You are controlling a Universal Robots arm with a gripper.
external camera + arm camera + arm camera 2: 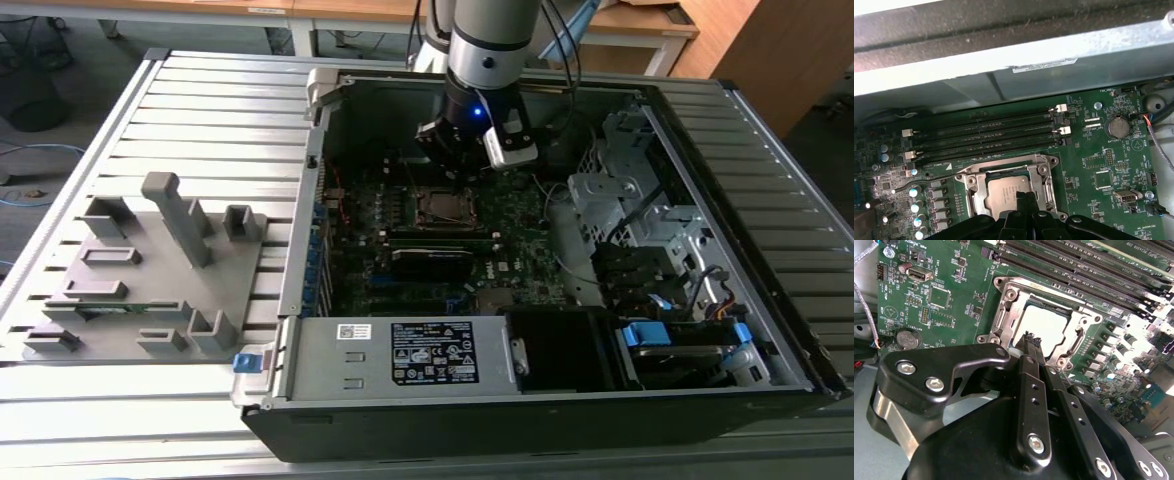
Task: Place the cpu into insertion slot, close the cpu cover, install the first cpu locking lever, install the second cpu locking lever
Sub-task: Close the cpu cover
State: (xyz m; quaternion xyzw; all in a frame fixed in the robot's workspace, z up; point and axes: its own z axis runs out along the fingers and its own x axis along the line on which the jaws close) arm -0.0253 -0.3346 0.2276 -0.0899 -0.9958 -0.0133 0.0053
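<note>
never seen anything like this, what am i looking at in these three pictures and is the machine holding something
This is a robot arm reaching down into an open computer case that lies on a slatted metal table. The exterior view comes from a camera off the arm and takes in the whole scene. On the exterior view's left, a grey plastic fixture rests on the table.

The two wrist views come from cameras riding on the arm, so they look closely at the green motherboard. The black fingers in them belong to the gripper, the arm's hand. It is shut, with nothing visible between its fingers. Its tips are at the edge of the cpu, the pale square chip. The cpu cover, a silvery frame, lies flat around the chip.
</note>
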